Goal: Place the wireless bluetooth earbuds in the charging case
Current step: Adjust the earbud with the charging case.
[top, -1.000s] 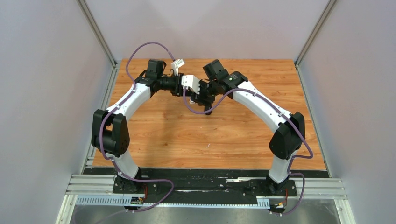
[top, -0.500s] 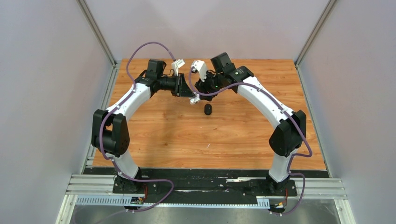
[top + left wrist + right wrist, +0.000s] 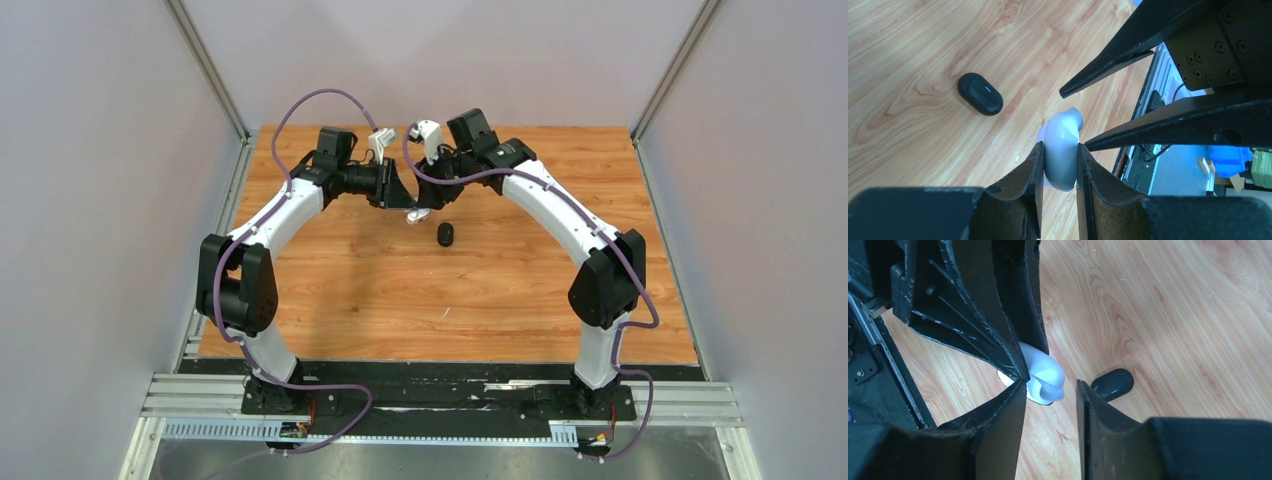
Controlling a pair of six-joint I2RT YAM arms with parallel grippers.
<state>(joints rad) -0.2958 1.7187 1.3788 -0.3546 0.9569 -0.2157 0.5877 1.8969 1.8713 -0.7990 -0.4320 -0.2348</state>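
My left gripper (image 3: 1058, 146) is shut on a white charging case (image 3: 1063, 150) and holds it above the table. The case also shows in the right wrist view (image 3: 1047, 374) and the top view (image 3: 418, 213). My right gripper (image 3: 1050, 386) is open, its jaws right next to the white case, one fingertip (image 3: 1088, 146) touching the left finger. In the top view both grippers meet at the back middle, left (image 3: 405, 195) and right (image 3: 428, 190). A black charging case (image 3: 445, 234) lies shut on the wood in front of them. No earbuds show in any view.
The wooden table (image 3: 450, 290) is walled by grey panels left, right and behind. The black case (image 3: 980, 93) lies just below the held white case, as the right wrist view (image 3: 1113, 384) also shows. The arm bases stand at the near edge.
My right gripper turned and shifted a little, staying close to the white case. My left gripper stayed put, holding the white case.
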